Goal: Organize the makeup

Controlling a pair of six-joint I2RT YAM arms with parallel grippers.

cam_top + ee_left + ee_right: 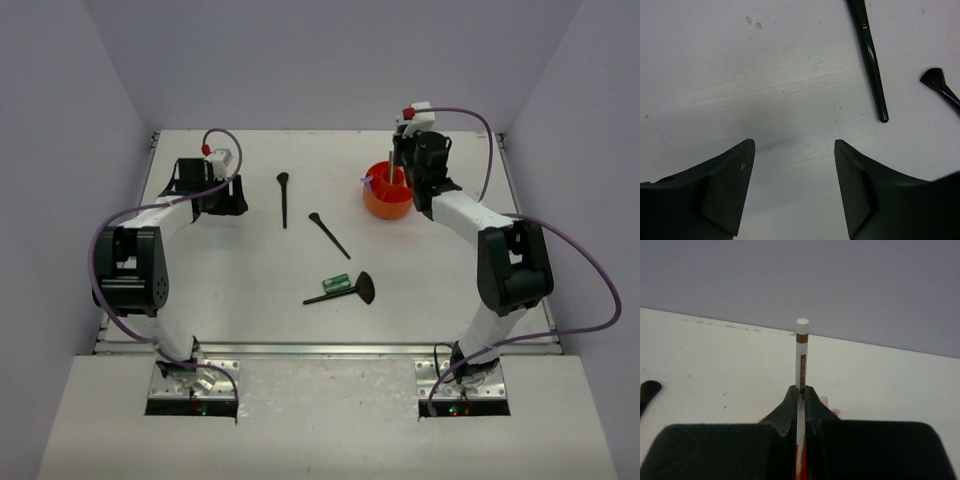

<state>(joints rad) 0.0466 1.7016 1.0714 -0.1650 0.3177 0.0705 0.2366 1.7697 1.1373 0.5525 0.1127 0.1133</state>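
Note:
My right gripper (398, 160) is shut on a slim white stick (801, 352) with a brown band near its top, held upright over the round orange cup (387, 197). The jaws pinch the stick (392, 165) tightly (800, 392). A lilac tool (368, 183) and a pink stick top (824, 401) poke out of the cup. On the table lie a black brush (284, 198), a second black brush (329, 234), a fan-headed brush (347, 292) and a small green tube (336, 283). My left gripper (207, 187) hangs open and empty (795, 150) over bare table, left of the brushes (871, 55).
The white table (240, 290) is enclosed by grey walls at the back and both sides. A second brush head (939, 86) shows at the right edge of the left wrist view. A dark brush tip (647, 390) lies at the left of the right wrist view.

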